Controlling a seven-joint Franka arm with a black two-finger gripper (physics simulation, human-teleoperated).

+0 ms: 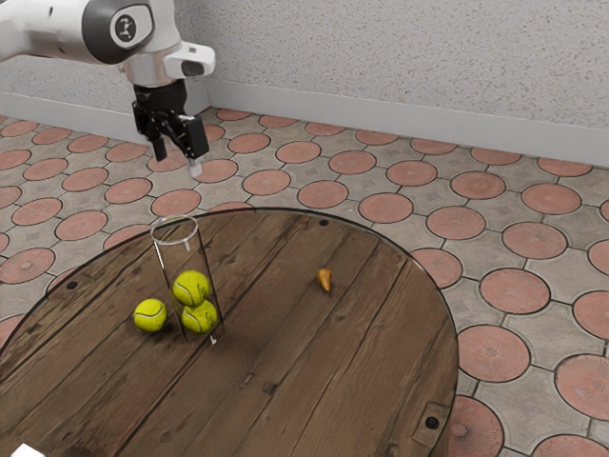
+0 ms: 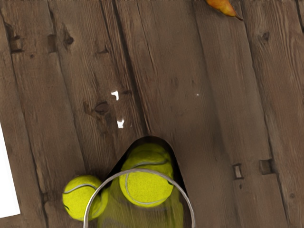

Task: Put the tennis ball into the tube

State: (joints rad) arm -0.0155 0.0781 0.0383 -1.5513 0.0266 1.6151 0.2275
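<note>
The loose tennis ball (image 1: pixel 150 315) sits on the desk (image 1: pixel 333 357), just beside the clear tube (image 1: pixel 188 255) and outside it. The tube stands upright with 2 other balls (image 1: pixel 193 288) stacked inside (snug company, those 2). My gripper (image 1: pixel 178 162) hangs above, higher than the tube's rim, and I hold my jaws apart. Farther out, 1 small orange-brown thing (image 1: pixel 325 279) with a pointed tip lies well apart from the tube; 1 flat white thing (image 2: pixel 7 180) shows too.
</note>
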